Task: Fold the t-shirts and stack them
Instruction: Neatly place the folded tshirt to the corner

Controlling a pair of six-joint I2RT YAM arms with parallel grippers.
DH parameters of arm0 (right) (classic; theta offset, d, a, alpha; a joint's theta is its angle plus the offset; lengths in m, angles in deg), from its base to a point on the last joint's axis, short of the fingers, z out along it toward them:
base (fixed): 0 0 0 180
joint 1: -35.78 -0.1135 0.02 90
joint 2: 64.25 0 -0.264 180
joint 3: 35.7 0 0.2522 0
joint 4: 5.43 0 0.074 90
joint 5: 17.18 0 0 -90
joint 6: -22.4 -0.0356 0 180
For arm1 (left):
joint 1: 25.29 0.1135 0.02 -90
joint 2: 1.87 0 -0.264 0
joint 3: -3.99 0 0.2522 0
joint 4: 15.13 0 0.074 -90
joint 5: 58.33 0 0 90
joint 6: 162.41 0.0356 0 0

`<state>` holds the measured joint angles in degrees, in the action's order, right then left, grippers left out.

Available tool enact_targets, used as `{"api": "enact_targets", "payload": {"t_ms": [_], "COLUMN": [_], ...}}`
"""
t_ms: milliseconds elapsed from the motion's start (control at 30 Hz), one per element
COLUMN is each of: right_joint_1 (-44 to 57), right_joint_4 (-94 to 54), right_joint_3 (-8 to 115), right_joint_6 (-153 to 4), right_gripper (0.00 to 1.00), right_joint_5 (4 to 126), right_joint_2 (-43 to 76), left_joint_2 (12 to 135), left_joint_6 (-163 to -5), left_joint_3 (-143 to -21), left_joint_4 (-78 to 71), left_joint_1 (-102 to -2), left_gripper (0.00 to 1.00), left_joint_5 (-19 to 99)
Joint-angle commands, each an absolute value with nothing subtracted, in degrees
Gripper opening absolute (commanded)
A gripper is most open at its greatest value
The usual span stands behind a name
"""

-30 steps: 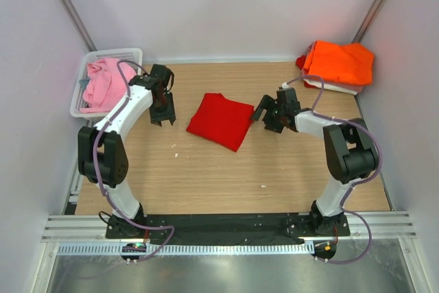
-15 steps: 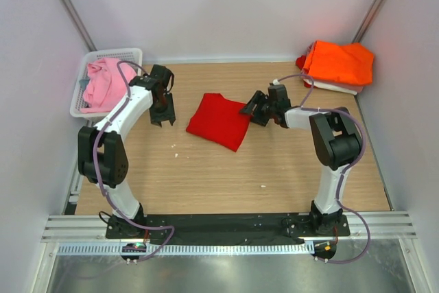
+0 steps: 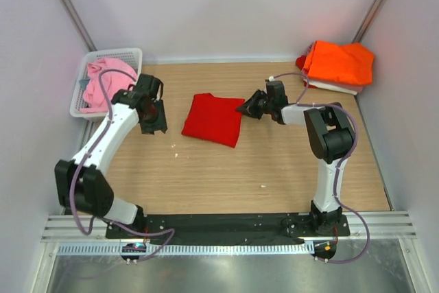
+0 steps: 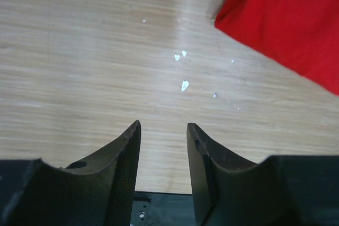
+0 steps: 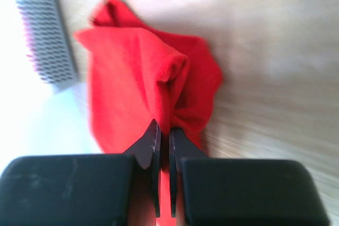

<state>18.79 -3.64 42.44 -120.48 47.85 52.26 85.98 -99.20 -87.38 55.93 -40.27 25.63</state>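
My right claw (image 3: 245, 108) was pinched shut on the right edge of the folded red tee (image 3: 213, 120) at mid-table, my left claw (image 3: 153, 127) open and empty nearer the left edge, so I judged a low, slow carry to the far-right stack (image 3: 341, 62) would spare the fold.

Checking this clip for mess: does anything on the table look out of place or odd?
Small white flecks lie scattered on the wooden table just ahead of the open left pincer, near the red t-shirt; they look like stray debris. The right pincer pinches that shirt's bunched edge. Nothing else stands out.
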Motion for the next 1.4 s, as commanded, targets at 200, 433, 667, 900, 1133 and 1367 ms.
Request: {"api": "enact_targets", "payload": {"t_ms": [200,433,667,900,1133,1367], "right_joint_1": [21.98,25.49,28.83,31.56,35.08,39.21], "right_joint_4": [-15.58,-30.69,-54.25,-65.77,-69.89,-70.61], "right_joint_3": [58.82,71.12,94.32,112.87,124.91,128.0], "right_joint_6": [-116.12,-108.21,-91.95,-83.86,-81.49,-77.62], "right_gripper": [0.02,0.02,0.01,0.01,0.01,0.01], "right_joint_5": [46.01,46.89,52.77,57.96,54.02,53.92], "right_joint_2": [47.02,48.68,55.8,63.17,67.41,65.13], "left_joint_2": [67.04,59.57,56.49,56.49,56.66,56.84], "left_joint_6": [-100.63,-100.89,-101.94,-102.65,-103.53,-104.06], "left_joint_3": [-75.97,-69.89,-68.13,-68.13,-68.13,-68.13], "left_joint_4": [59.37,57.61,54.44,54.71,55.06,55.41], "left_joint_1": [-40.41,-40.49,-40.32,-40.4,-39.97,-39.97], "left_gripper": [0.43,0.43,0.44,0.43,0.43,0.42], "left_joint_5": [28.51,25.86,23.41,21.74,19.63,18.58]}}
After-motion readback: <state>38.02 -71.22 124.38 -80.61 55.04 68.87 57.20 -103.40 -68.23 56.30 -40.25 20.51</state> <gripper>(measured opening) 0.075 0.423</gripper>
